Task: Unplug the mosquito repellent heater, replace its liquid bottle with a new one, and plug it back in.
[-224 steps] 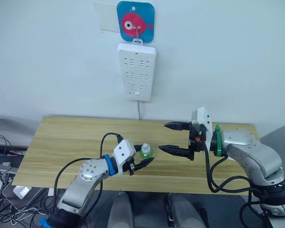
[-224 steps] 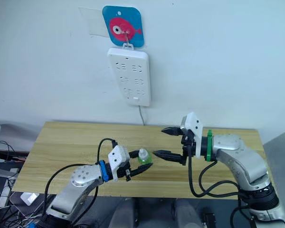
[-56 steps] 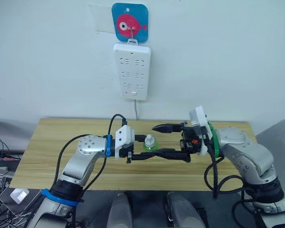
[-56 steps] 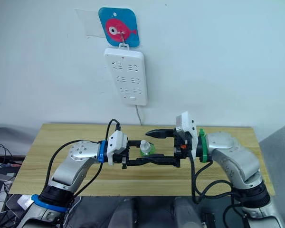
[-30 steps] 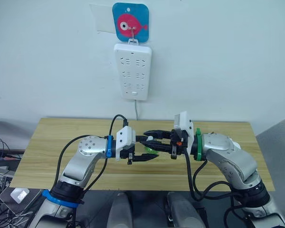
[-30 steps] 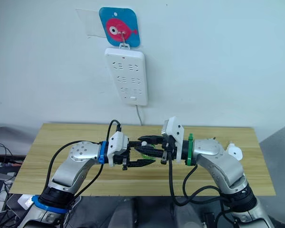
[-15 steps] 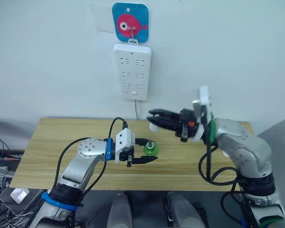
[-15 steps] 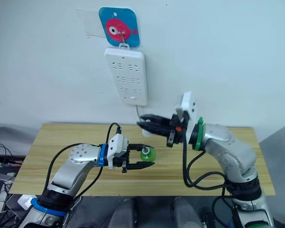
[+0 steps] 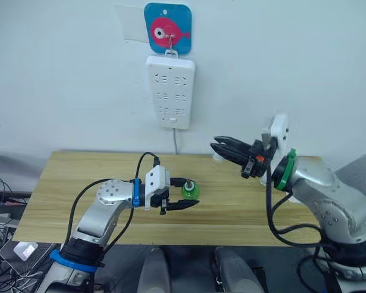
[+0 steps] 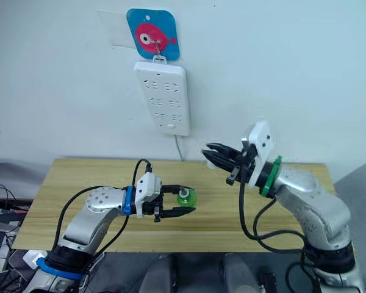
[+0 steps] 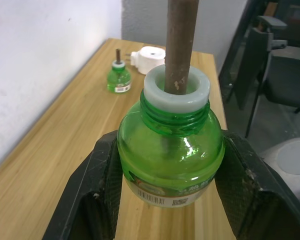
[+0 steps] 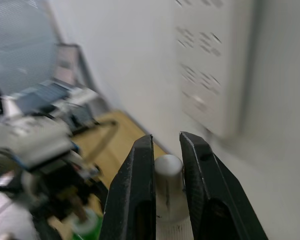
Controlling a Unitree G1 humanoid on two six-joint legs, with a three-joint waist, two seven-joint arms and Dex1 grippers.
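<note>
Left gripper: I see its two black fingers clamped on either side of the green bottle, low over the middle of the table.
Green bottle: upright between those fingers, cap off, with a white collar at the neck.
Wick: a brown rod standing straight up out of that collar.
Right gripper: raised above the table at about 2 o'clock from the green bottle, pointing toward the wall; in the right wrist view its fingers are pinched on a small white cap.
White cap: rounded top, ribbed lower edge, held between the two fingertips, well apart from the green bottle.
Mosquito repellent heater: unplugged, lying on the wooden table near its far right end, seen in my left wrist view.
Second green bottle: standing upright just beside the heater, wick up; I cannot tell if the two touch.
Power strip: white, hanging vertically on the wall at 12 o'clock above the table's middle, its cord dropping behind the table edge.
Fish plaque: blue square with a pink fish, directly above the strip.
Table: light wood against the white wall.
</note>
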